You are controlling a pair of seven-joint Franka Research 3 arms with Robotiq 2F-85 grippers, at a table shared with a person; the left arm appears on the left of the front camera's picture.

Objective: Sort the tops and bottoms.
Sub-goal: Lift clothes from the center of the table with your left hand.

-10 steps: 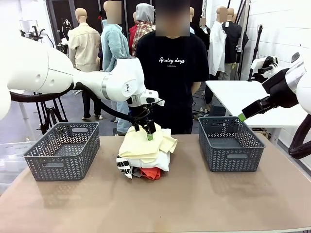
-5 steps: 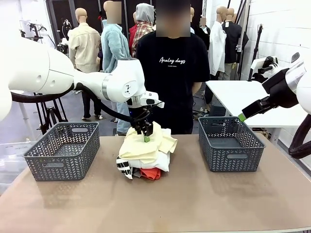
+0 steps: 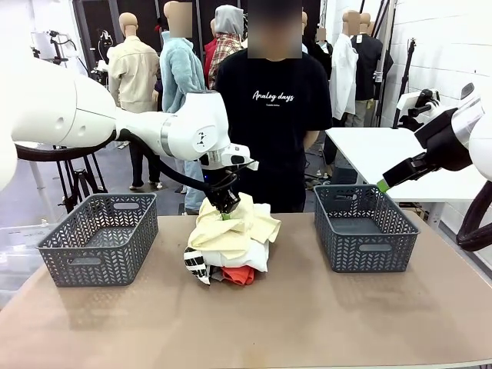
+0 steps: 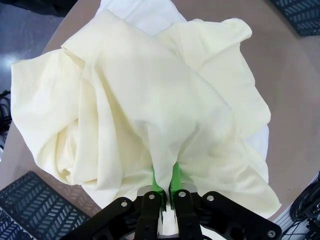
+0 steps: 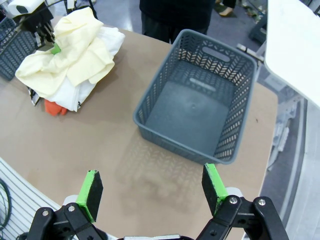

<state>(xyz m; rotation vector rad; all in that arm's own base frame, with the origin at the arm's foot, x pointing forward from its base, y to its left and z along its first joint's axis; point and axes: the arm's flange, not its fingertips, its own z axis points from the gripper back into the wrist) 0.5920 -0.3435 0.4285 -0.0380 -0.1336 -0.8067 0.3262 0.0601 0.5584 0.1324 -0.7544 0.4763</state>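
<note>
Left fingers (image 4: 156,184) half hidden in a fold of pale yellow garment (image 4: 140,110)

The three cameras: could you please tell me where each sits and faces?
Front: between the arms, facing across the table at the person; left arm and right arm show.
Left wrist: on the left gripper, looking down at the yellow garment it pinches.
Right wrist: on the open right gripper, high, looking down at the right basket.
Shared: front and right wrist both show the clothes pile.
</note>
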